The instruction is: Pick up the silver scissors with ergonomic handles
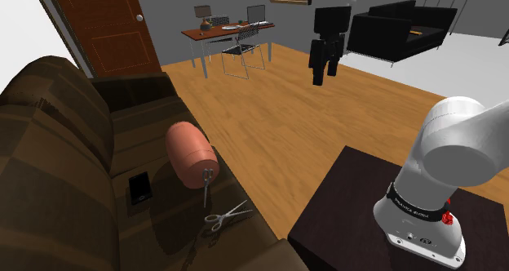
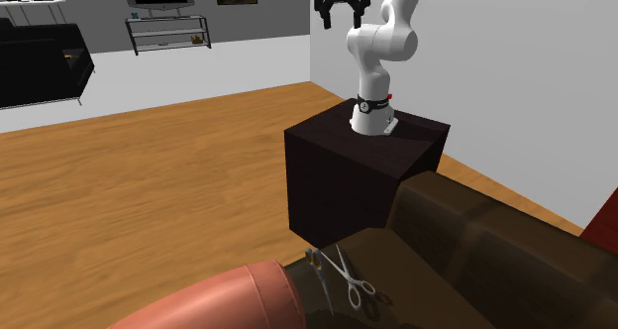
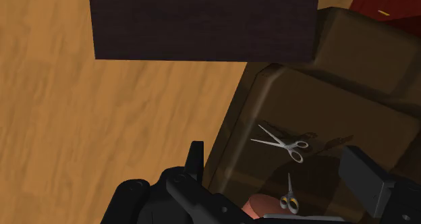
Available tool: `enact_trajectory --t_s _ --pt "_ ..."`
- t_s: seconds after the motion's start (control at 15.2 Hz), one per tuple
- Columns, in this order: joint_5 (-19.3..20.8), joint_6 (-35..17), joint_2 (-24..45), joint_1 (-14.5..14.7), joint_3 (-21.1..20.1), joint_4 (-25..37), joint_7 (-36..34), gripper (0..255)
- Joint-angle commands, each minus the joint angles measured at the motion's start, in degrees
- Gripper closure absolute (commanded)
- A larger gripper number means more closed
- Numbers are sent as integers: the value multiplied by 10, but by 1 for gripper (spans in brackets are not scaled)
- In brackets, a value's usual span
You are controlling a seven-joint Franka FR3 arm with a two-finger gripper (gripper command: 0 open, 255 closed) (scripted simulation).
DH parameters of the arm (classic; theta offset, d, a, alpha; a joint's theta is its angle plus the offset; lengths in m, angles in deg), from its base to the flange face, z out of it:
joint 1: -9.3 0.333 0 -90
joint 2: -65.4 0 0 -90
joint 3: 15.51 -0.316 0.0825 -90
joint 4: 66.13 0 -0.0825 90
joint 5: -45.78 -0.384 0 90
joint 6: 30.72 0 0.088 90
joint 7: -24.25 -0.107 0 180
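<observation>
The gripper [image 1: 325, 72] hung high over the wood floor [image 1: 269, 122], fingers spread wide with nothing between them, well apart from the sofa [image 1: 57, 147]. The silver scissors [image 1: 226, 217] lay flat on the seat cushion with blades partly open, near the cushion's front edge and a little in front of a pink roll [image 1: 190, 151]. A smaller pair [image 1: 207, 180] sat close by the roll's end, between it and the silver pair.

The likeliest slip, as I judged it, was a mix-up. The two pairs lay near each other, and a descent aimed slightly off would land on the wrong one.

The scissors were also thin and flat on a soft seat, so fingers closing too high would pass over them. Fingers pressing down could sink the cushion and tip them.

A sideways nudge might slide them off the front edge onto the floor — or shut the blades and shift the handles out of the grasp.
</observation>
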Motion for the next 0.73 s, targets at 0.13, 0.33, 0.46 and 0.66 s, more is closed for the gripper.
enact_trajectory --t_s 0.13,0.33,0.46,0.66 --pt "-3 -33 36 5 -12 0 -5 0" --pt "-7 -79 95 11 -30 6 -12 0" --pt "-7 -109 136 14 -41 14 -17 0" --pt "-5 -150 201 18 -57 31 -27 0"
